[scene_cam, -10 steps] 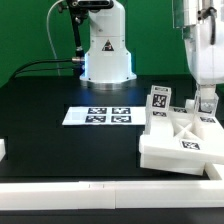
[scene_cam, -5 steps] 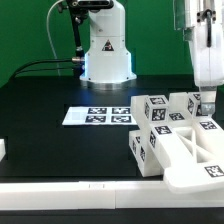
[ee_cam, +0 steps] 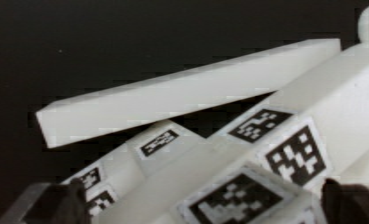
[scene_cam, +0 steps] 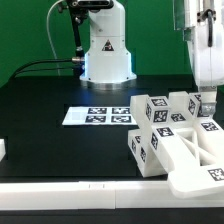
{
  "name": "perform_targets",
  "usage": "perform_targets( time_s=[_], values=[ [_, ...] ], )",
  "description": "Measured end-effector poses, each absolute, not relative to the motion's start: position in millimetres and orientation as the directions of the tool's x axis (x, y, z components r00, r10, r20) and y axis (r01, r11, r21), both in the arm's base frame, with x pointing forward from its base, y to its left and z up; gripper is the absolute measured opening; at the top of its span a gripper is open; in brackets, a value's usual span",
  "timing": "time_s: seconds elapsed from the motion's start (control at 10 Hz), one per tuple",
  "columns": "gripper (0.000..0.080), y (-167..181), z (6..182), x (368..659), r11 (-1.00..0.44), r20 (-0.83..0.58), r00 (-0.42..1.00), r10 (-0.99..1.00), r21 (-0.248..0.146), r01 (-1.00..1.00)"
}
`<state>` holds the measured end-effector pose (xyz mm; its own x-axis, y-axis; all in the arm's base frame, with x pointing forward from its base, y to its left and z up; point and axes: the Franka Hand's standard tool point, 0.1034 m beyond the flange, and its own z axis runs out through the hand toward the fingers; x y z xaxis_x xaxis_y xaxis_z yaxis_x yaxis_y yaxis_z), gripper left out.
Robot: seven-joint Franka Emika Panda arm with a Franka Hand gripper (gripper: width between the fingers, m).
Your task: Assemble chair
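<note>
Chair (scene_cam: 175, 140): mostly joined, lying tipped over, lower right of exterior view.
Gripper (scene_cam: 205, 104): jaws spread, holding nothing.
Left: apparently little.

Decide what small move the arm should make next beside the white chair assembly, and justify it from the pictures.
Probably lift the claw straight up, clear of the chair assembly. Its jaws look open with nothing held, and the joined white blocks rest on the black table against the white border rail, so a sideways move risks knocking them.
</note>
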<state>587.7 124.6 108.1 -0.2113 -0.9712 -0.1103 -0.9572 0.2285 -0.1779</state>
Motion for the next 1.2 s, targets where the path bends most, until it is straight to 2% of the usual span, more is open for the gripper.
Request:
perform_targets(
  time_s=[0.2,0.5,1.0,1.2],
  values=[
    [0.0649,115,108.4,576,0.183,-0.105,-0.165,-0.981,-0.196,-0.963],
    [0.0649,111,97.5,562,0.149,-0.087,-0.136,-0.987,-0.173,-0.974],
    [0.0649,101,95.9,562,0.078,-0.07,-0.066,-0.995,-0.18,-0.981],
    [0.0649,106,103.5,564,0.072,-0.08,-0.058,-0.995,-0.187,-0.98]
  ],
)
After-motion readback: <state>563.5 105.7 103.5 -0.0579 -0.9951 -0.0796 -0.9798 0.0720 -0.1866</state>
